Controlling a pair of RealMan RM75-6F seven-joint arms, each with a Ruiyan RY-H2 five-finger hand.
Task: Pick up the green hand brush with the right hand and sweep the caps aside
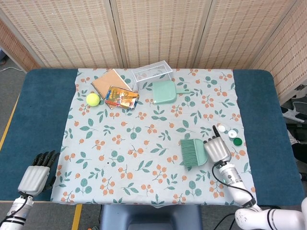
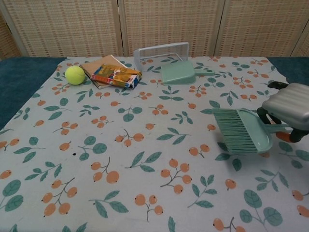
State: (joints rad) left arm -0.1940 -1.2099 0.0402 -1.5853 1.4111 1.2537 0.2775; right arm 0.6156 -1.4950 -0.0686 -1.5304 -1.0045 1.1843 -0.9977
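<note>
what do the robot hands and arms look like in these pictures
Both are alike: the left robot hand and right robot hand have ribbed silver-grey backs and black fingers. Each sits on a silver cylindrical wrist. A black cable loops along the right wrist, and the arm segment below it is white. In the chest view the right robot hand shows the same ribbed silver shell.

The right hand holds the green hand brush by its handle, bristles pointing left over the leaf-and-berry cloth covering the blue surface. Just beyond the hand lie three bottle caps, two white and one green. The left hand rests at the near left corner, holding nothing. At the far side sit a green dustpan, a wire basket, a notebook, a colourful box and a yellow tennis ball.
</note>
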